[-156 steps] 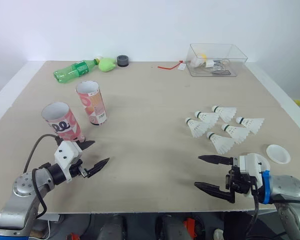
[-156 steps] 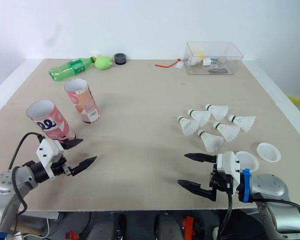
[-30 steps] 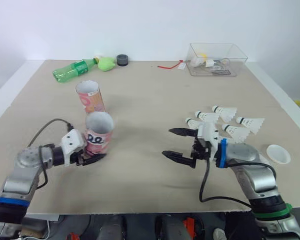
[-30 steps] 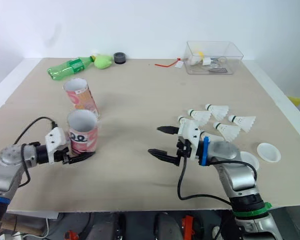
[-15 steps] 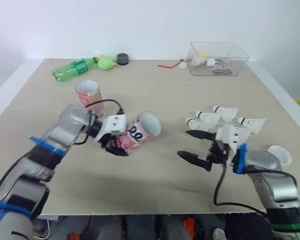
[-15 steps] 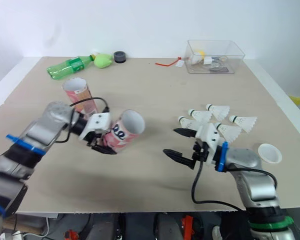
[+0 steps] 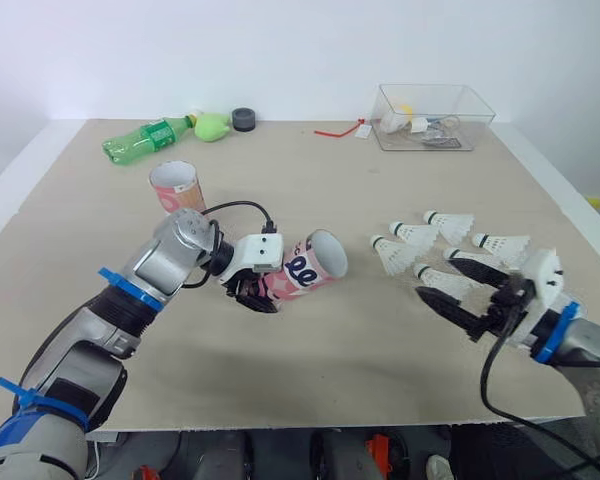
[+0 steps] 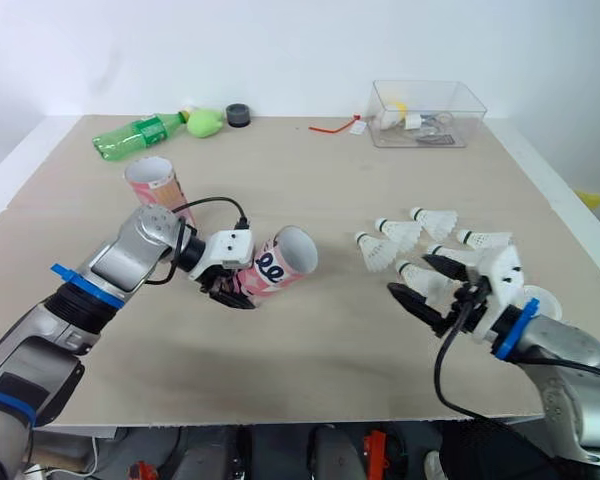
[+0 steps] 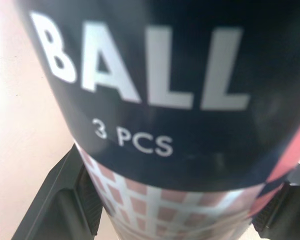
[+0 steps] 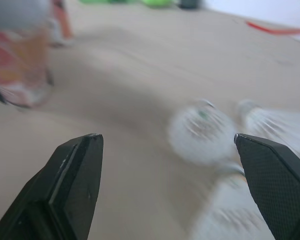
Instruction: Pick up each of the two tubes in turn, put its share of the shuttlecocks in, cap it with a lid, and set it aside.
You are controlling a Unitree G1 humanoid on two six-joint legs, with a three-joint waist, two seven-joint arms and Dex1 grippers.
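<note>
The left gripper (image 7: pixel 257 292) is grasping the first tube (image 7: pixel 310 262) near its closed end, with its fingers clenched on both sides. In the left wrist view, the printed wall of the tube is pressed between them. The tube is tilted about halfway over and seems to be lifted a little off the table (image 7: pixel 310 370). Its open mouth is facing the robot's right, toward the shuttlecocks (image 7: pixel 448 222). The second tube (image 7: pixel 177 187) is standing upright farther back on the left, well apart from them.

The right gripper (image 7: pixel 435 273) is released, with its two fingers spread wide. It is hovering at the near edge of the group of six shuttlecocks, and the nearest shuttlecock (image 7: pixel 432 281) is lying just between the fingers. It is not possible to tell if they are touching it.

The step in hand appears to be the filling of the first tube, and it looks to be only beginning. The next move is probably asking the right gripper to close gently on this nearest shuttlecock without crushing the feathers. It should then carry it to the tube mouth with the cork end first, while the left arm is holding the mouth steady. The label reads "3 PCS", so three is likely this tube's share.
</note>
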